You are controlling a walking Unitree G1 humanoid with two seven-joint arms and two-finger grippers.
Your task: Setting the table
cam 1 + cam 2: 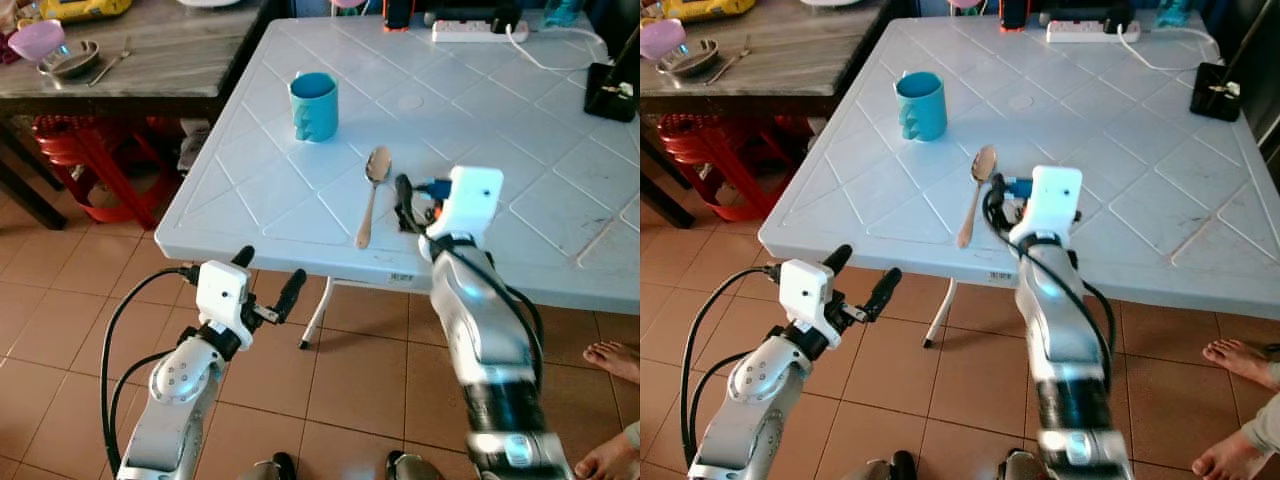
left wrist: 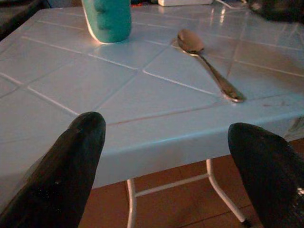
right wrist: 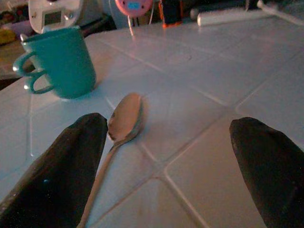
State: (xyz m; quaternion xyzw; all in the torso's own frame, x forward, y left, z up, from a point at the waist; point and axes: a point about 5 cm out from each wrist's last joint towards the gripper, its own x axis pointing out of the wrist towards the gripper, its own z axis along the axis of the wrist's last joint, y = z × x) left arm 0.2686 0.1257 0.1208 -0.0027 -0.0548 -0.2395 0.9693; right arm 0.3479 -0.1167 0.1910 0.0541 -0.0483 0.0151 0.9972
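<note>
A teal mug (image 1: 314, 105) stands upright on the white plastic table (image 1: 480, 110), toward its left side. A metal spoon (image 1: 371, 195) lies flat in front of the mug, bowl pointing away from me and handle toward the front edge. My right gripper (image 3: 166, 156) hovers low over the table just right of the spoon, open, with one finger (image 3: 71, 161) beside the spoon's bowl (image 3: 124, 118) and the bowl in view between the fingers. My left gripper (image 1: 268, 275) hangs open in front of and slightly above the table's front edge, holding nothing.
A dark wooden table (image 1: 170, 60) at the left carries a pink bowl (image 1: 36, 40), a steel bowl (image 1: 70, 60) and a fork. Red stools (image 1: 90, 150) stand under it. A power strip (image 1: 470, 30) and a black box (image 1: 610, 92) sit far back. A person's bare feet (image 1: 612, 360) are at lower right.
</note>
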